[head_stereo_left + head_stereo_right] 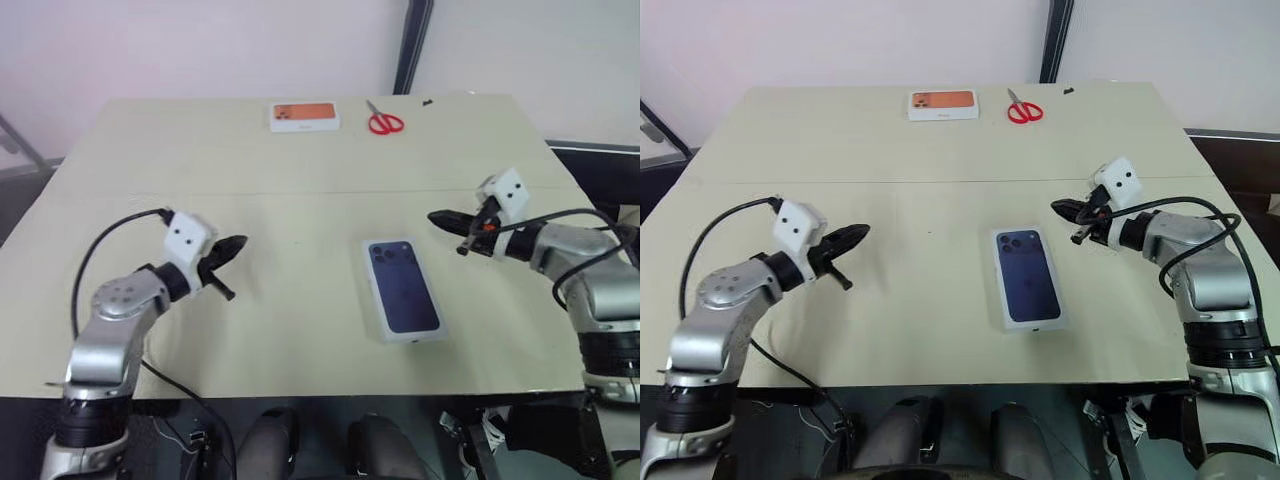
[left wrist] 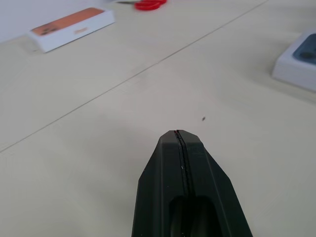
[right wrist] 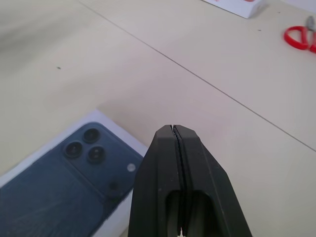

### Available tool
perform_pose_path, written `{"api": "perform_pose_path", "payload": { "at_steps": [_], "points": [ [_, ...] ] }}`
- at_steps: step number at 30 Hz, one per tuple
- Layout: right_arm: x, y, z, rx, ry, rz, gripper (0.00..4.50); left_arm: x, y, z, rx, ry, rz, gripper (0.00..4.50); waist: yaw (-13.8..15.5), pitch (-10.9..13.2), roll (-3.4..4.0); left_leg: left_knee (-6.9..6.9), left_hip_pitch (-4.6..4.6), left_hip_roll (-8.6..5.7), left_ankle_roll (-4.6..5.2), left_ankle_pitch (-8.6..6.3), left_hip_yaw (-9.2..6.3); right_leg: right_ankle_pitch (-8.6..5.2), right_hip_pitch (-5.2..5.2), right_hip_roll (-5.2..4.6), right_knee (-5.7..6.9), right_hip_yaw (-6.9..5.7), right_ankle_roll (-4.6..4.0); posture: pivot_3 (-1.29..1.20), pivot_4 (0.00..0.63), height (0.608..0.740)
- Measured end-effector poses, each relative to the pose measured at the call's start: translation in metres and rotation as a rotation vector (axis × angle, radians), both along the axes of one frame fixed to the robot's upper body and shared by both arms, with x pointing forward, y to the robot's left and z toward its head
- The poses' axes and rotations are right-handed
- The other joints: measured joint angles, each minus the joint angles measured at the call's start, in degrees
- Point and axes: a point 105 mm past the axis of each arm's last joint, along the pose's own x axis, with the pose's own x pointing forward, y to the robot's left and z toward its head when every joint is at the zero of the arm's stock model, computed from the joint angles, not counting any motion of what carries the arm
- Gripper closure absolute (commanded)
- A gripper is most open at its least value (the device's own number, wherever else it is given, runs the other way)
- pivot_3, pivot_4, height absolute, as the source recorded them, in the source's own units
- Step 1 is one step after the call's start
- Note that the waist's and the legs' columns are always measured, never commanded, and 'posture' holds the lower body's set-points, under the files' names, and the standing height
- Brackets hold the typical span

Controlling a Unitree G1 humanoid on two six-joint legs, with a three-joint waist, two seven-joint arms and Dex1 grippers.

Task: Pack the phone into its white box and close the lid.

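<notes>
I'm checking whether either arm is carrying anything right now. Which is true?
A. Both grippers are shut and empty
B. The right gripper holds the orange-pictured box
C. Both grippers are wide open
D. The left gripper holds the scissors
A: the left gripper and right gripper each show fingers pressed together with nothing between them.

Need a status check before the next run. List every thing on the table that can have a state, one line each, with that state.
White rectangular box printed with a dark blue phone: lid on, closed, flat on the table.
Smaller white box with an orange picture: closed, flat, at the far edge.
Red-handled scissors: blades shut, lying flat.
Left gripper: shut, empty, off the table.
Right gripper: shut, empty, beside the closed box.
</notes>
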Motion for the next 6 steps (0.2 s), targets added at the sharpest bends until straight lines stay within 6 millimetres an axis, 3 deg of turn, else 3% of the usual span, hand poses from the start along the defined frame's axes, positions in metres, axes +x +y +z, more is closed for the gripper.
{"api": "perform_pose_path", "payload": {
  "at_steps": [6],
  "points": [
    [0.002,-0.010,-0.012,0.018,0.043,-0.013,4.48,-0.007,0.011,-0.016,0.007,0.048,0.050,4.50,-0.2,0.0,0.01,-0.08,0.01,0.00,0.00,0.00,0.01,0.00,-0.04,0.00,0.00,0.02,-0.01,0.00,0.150,0.740]
  ]
}}
